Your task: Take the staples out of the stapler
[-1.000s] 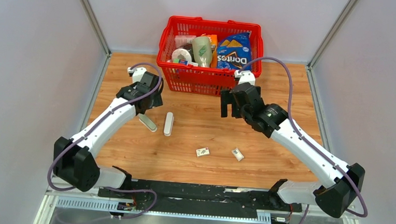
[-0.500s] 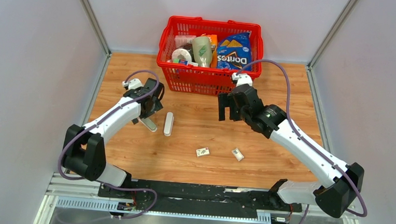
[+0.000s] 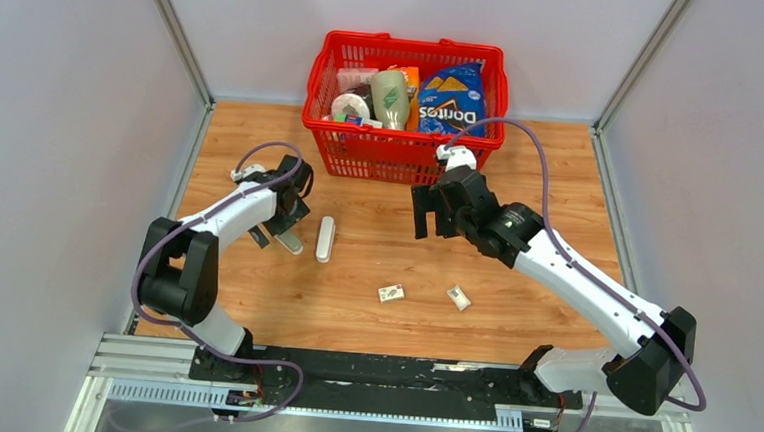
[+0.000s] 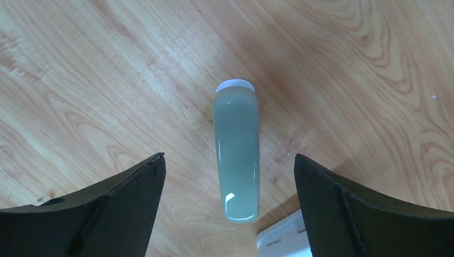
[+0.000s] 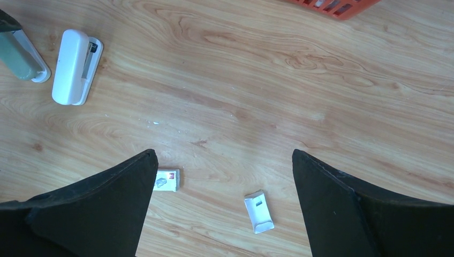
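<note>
A: Where's the stapler?
B: Center of the left wrist view: the grey-green stapler lies between the left gripper and its spread fingers.
A: Handling?
B: Probably rigid, smooth and slippery, so pinch its 2 long sides. The right gripper gapes too.

Legible markings: one brand name.
You can read "Doritos" in white lettering on the blue chip bag standing in the red basket at the far side of the counter. You will also find a short line of dark print on the corner of the white stapler in the left wrist view, and a red-marked label on the small box in the right wrist view; both are too small to read.
</note>
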Tool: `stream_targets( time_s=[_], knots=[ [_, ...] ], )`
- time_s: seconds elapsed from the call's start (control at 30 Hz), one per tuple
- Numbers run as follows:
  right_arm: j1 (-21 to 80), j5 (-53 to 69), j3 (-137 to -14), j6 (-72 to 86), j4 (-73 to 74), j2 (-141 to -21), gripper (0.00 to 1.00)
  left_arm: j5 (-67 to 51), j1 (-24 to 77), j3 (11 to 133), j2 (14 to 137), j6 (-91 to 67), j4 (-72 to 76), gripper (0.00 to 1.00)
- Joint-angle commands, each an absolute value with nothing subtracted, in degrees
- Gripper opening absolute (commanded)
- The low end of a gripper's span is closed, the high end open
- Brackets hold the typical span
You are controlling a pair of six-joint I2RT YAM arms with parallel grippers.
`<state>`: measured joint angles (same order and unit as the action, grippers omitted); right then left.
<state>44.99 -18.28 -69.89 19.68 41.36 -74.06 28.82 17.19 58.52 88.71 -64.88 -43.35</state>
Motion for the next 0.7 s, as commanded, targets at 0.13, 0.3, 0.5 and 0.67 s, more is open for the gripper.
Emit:
stream_targets(
  time_s=[0.13, 0.3, 0.5, 0.67],
  knots=[
    [46.41, -17.58, -70.4, 20.04, 40.52, -74.71, 1.0, 28.47, 16.96, 60.11, 92.55, -65.65, -41.57, 0.93],
    [46.76, -17.4, -70.58, 19.86, 40.17, -74.97, 1.0, 29.71, 16.96, 60.82, 93.51, -65.39, -41.84, 0.92],
    [46.85, -17.4, -70.49, 19.69, 39.82, -74.97, 1.0, 29.97, 16.87, 61.35, 94.13, -64.86, -41.22, 0.82],
    [47.11, -17.05, -69.96, 19.69, 39.73, -75.06, 1.0, 30.15, 16.7, 60.73, 93.96, -65.48, -40.08, 0.74]
  ],
)
